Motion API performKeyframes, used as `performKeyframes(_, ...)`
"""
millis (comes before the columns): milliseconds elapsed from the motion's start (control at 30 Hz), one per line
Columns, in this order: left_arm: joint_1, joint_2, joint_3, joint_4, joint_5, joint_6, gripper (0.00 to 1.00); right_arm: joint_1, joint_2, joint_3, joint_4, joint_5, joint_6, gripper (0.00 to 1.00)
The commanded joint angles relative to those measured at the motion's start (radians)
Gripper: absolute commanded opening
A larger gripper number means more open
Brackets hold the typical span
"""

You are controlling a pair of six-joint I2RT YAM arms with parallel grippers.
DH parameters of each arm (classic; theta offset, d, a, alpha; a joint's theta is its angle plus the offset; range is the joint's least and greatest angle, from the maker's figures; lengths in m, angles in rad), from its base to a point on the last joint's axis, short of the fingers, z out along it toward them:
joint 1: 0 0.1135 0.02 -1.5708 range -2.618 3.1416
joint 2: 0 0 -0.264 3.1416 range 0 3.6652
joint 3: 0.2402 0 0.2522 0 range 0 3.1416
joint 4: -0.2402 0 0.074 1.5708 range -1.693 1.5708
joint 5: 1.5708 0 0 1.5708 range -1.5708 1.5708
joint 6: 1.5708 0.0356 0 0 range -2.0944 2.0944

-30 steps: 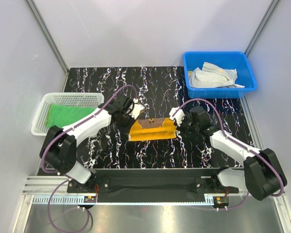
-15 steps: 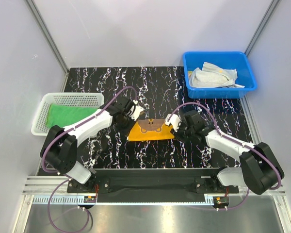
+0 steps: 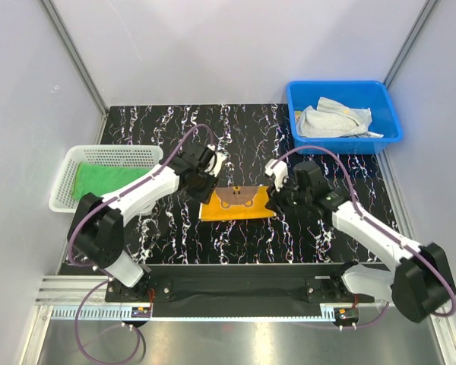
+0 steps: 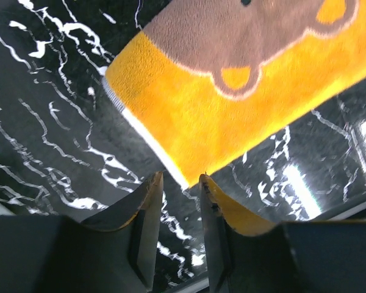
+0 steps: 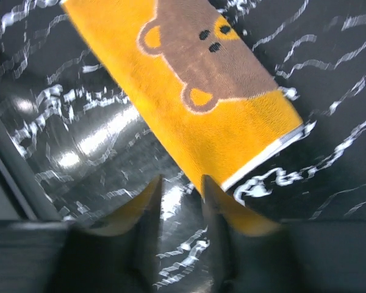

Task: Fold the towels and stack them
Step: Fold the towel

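Midway across the surface, the bear towel lies folded; left pincer and right pincer hang spread, empty. 1 green towel sits in the white basket; towels in the blue bin await folding, I judge.

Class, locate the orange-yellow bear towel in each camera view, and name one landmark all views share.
Top external: bear towel in the picture's middle.
Left wrist: bear towel fills the upper right.
Right wrist: bear towel runs diagonally across the upper middle.
Shared landmark: the brown bear face.
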Motion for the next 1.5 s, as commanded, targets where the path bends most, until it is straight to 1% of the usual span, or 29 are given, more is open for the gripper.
performKeyframes(0,0.009,0.057,0.018,0.051,0.025,-0.089,0.35,0.005,0.096,0.073,0.059,0.09,0.304,0.34)
performKeyframes(33,0.015,0.066,0.01,0.061,0.041,-0.103,0.35,0.004,0.131,0.091,0.032,0.121,0.349,0.3)
performKeyframes(67,0.02,0.078,-0.01,0.073,0.048,-0.131,0.35,0.005,0.212,0.142,0.004,0.147,0.404,0.27)
performKeyframes(100,0.02,0.081,-0.025,0.1,0.05,-0.151,0.36,0.005,0.254,0.168,-0.028,0.178,0.455,0.25)
performKeyframes(133,0.023,0.084,-0.038,0.117,0.058,-0.184,0.35,0.004,0.301,0.189,-0.071,0.179,0.463,0.22)
performKeyframes(167,0.029,0.09,-0.065,0.133,0.067,-0.201,0.35,0.005,0.378,0.212,-0.079,0.184,0.476,0.18)
performKeyframes(200,0.037,0.092,-0.077,0.162,0.067,-0.223,0.35,0.004,0.415,0.223,-0.081,0.208,0.521,0.12)
performKeyframes(267,0.06,0.103,-0.114,0.206,0.091,-0.282,0.35,-0.002,0.505,0.258,-0.104,0.215,0.559,0.08)
performKeyframes(300,0.063,0.103,-0.124,0.217,0.117,-0.293,0.36,-0.001,0.53,0.271,-0.11,0.245,0.568,0.07)
performKeyframes(333,0.065,0.107,-0.127,0.22,0.114,-0.315,0.36,-0.001,0.571,0.301,-0.142,0.273,0.579,0.03)
performKeyframes(400,0.065,0.112,-0.118,0.211,0.102,-0.323,0.36,-0.002,0.602,0.34,-0.186,0.354,0.602,0.01)
performKeyframes(433,0.065,0.109,-0.113,0.203,0.096,-0.33,0.37,-0.001,0.604,0.363,-0.218,0.363,0.608,0.0)
performKeyframes(467,0.066,0.097,-0.104,0.182,0.084,-0.333,0.37,-0.001,0.598,0.372,-0.231,0.392,0.633,0.0)
performKeyframes(500,0.066,0.091,-0.082,0.168,0.067,-0.335,0.39,-0.001,0.587,0.383,-0.243,0.39,0.641,0.0)
performKeyframes(633,0.075,0.042,-0.041,0.154,0.067,-0.35,0.43,0.001,0.5,0.421,-0.245,0.324,0.69,0.0)
performKeyframes(700,0.077,0.035,-0.035,0.179,0.071,-0.352,0.44,0.001,0.498,0.435,-0.245,0.308,0.696,0.0)
performKeyframes(833,0.089,0.083,-0.012,0.206,0.068,-0.347,0.44,-0.001,0.559,0.47,-0.245,0.362,0.676,0.0)
performKeyframes(1000,0.127,0.13,-0.025,0.243,0.058,-0.362,0.43,-0.002,0.641,0.492,-0.211,0.501,0.63,0.0)
performKeyframes(1167,0.152,0.169,-0.042,0.248,0.056,-0.372,0.43,-0.009,0.705,0.492,-0.176,0.56,0.61,0.0)
performKeyframes(1300,0.153,0.147,-0.027,0.239,0.07,-0.359,0.43,-0.009,0.692,0.51,-0.194,0.561,0.615,0.01)
performKeyframes(1433,0.152,0.12,0.016,0.179,0.067,-0.341,0.43,-0.009,0.624,0.535,-0.239,0.522,0.624,0.05)
performKeyframes(1467,0.152,0.108,0.018,0.168,0.062,-0.338,0.43,-0.007,0.613,0.538,-0.249,0.488,0.628,0.08)
